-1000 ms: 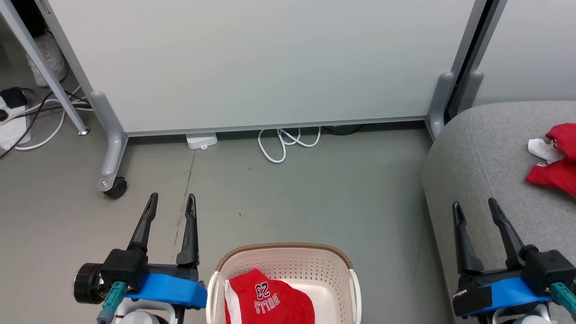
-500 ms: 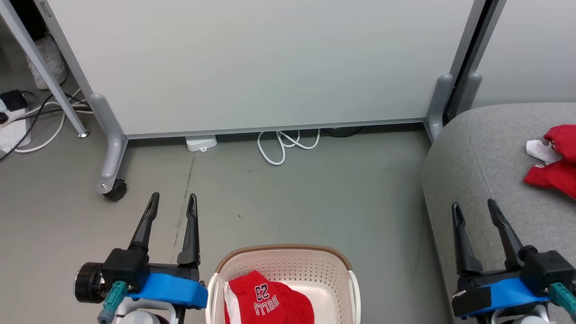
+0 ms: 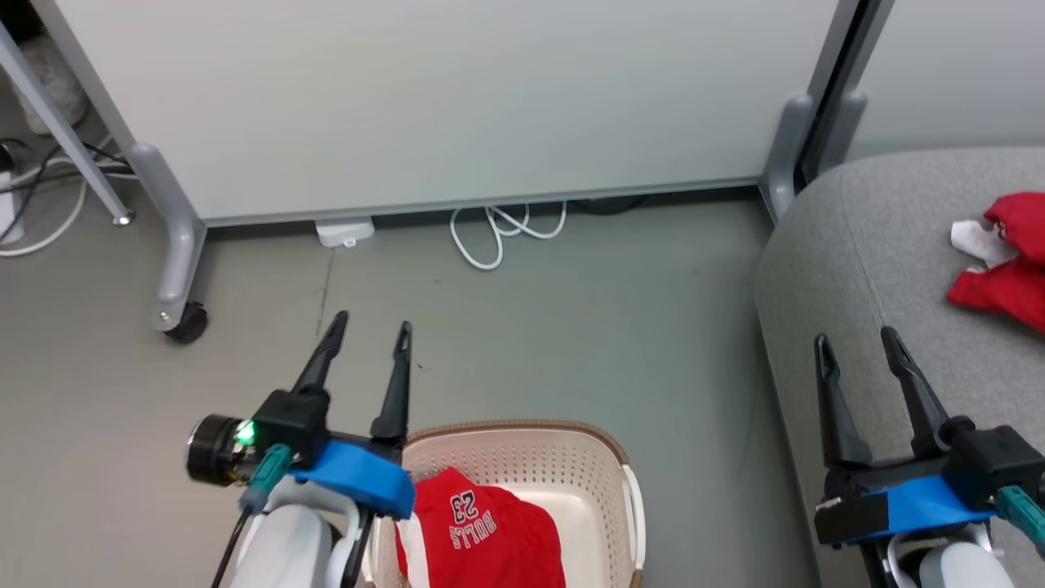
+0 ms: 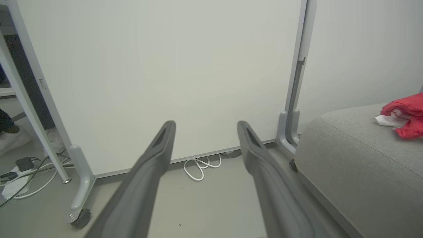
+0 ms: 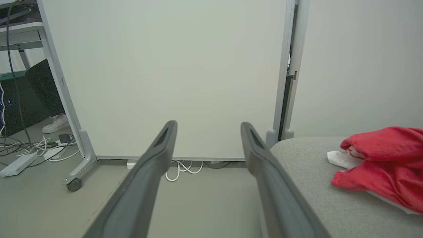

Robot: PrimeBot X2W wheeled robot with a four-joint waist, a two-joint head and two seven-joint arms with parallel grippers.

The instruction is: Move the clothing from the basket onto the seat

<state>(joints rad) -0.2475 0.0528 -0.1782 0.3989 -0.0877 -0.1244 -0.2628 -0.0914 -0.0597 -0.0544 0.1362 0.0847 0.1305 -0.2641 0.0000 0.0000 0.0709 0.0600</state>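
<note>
A red jersey (image 3: 482,531) printed "BULLS 23" lies in the cream basket (image 3: 563,474) at the bottom centre of the head view. A second red garment (image 3: 1000,273) with a white tag rests on the grey seat (image 3: 849,245) at the right; the right wrist view shows this garment (image 5: 383,162) too. My left gripper (image 3: 371,327) hangs open over the basket's left rear rim, nothing between its fingers (image 4: 155,158). My right gripper (image 3: 853,343) stands open and empty above the seat's front edge.
A white partition panel (image 3: 457,98) on grey castor feet (image 3: 184,318) stands behind the basket. A coiled white cable (image 3: 494,237) and a small white box (image 3: 345,232) lie at its base. More cables (image 3: 41,196) trail at the far left.
My left gripper has shifted right, toward the basket's left rim. The head camera has moved a little. The right gripper keeps its place.
</note>
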